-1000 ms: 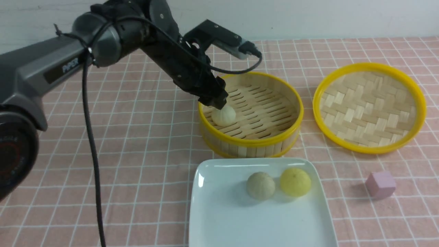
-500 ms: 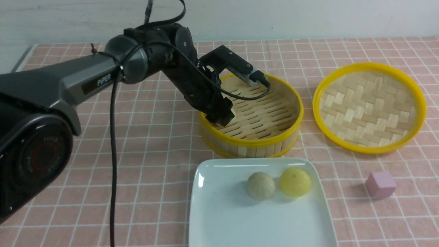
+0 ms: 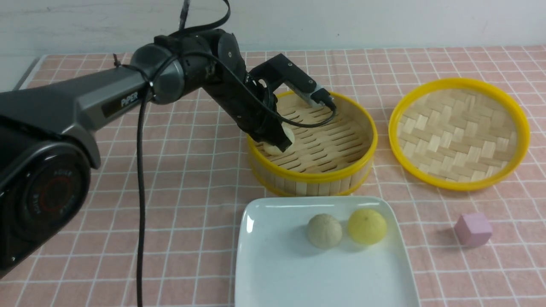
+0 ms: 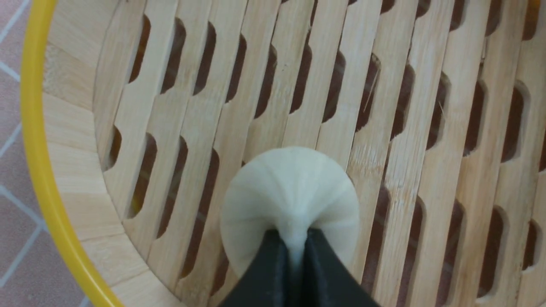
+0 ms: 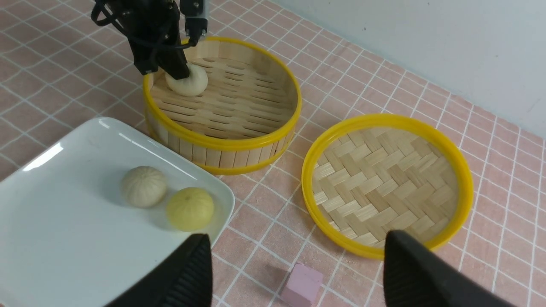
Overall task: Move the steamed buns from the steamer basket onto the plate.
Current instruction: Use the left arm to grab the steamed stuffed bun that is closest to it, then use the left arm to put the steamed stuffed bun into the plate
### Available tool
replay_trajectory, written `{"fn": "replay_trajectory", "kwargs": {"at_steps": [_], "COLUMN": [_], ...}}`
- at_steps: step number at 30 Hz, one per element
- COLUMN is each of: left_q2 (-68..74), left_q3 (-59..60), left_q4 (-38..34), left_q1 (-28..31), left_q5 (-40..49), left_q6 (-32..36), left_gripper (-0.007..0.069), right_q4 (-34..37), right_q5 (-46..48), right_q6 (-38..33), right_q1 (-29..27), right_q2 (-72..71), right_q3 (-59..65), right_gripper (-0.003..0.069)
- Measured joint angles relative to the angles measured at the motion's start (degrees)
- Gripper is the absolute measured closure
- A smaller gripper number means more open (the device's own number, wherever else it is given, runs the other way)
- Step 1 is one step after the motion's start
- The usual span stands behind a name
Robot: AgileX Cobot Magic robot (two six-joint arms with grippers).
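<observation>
One pale cream steamed bun [image 4: 290, 192] sits near the left wall inside the steamer basket [image 3: 315, 175]. My left gripper [image 4: 294, 238] reaches down into the basket from the left and is shut on it, pinching the bun's top between nearly touching fingers. The same bun [image 5: 190, 83] shows in the right wrist view under the black left gripper [image 3: 278, 143]. A beige bun [image 3: 324, 230] and a yellow bun [image 3: 367, 226] lie side by side on the white plate [image 3: 277, 264] in front of the basket. My right gripper [image 5: 298, 238] hovers open above the table, holding nothing.
A shallow yellow-rimmed woven tray [image 3: 460, 132] lies right of the basket. A small pink cube [image 3: 472, 229] sits on the checked cloth right of the plate. The left arm's black cable [image 3: 138, 192] hangs down over the cloth at the left.
The left arm dipped a little lower in the basket over the bun. Its jaws went from wide open to shut on the bun's top.
</observation>
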Motion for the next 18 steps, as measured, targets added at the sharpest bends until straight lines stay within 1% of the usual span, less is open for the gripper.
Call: {"fn": "replay_trajectory", "kwargs": {"at_steps": [4,9,13,15,16,18], "left_q2": [-0.6,-5.1,-11.8,-16.2,-16.5,-20.1], "left_q3": [0.0,0.0,0.0,0.0,0.0,-0.1], "left_q4": [0.0,0.2,1.1,2.5,2.8,5.8], "left_q1": [0.0,0.0,0.2,0.2,0.2,0.2], "left_q5": [0.1,0.7,2.7,5.0,5.2,8.5], "left_q6": [0.0,-1.1,-4.3,-7.3,-7.3,-10.8], "left_gripper": [0.0597,0.0597,0.0597,0.0597,0.0597,0.0597], "right_q4": [0.0,0.0,0.0,0.0,0.0,0.1], "right_q5": [0.0,0.0,0.0,-0.4,-0.5,-1.3], "right_q6": [0.0,0.0,0.0,0.0,0.0,0.0], "right_q1": [0.0,0.0,0.0,0.0,0.0,0.0], "right_q2": [0.0,0.0,0.0,0.0,0.0,0.0], "right_q3": [0.0,0.0,0.0,0.0,0.0,0.0], "right_gripper": [0.0134,0.0134,0.0134,0.0137,0.0137,0.0146]}}
